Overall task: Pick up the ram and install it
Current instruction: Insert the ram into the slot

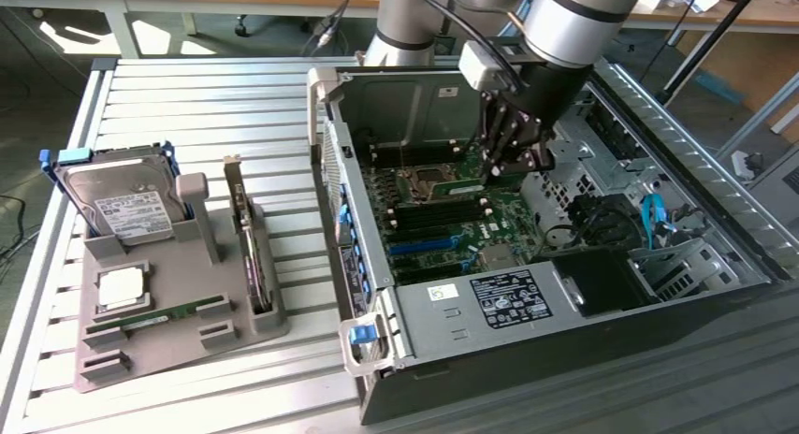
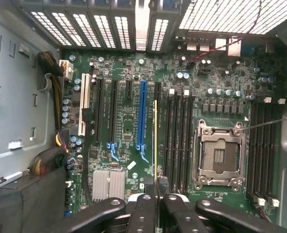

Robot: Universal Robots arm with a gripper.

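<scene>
Green ram (image 2: pixel 155 145), already picked up, sits edge-on in the gripper's (image 2: pixel 158 203) closed jaws above the motherboard (image 2: pixel 129 73), apparently not yet seated in the memory slots (image 2: pixel 177 141).

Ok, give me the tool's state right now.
Tool: closed, holding the ram stick edge-on between its fingers.

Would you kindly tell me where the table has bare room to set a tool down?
Bare slats of the table lie beyond the holder, bordered by the case on the exterior view's right; a narrow strip runs between holder and case. Inside the case it is crowded: the gripper, shut on the ram, hangs over the motherboard.
</scene>
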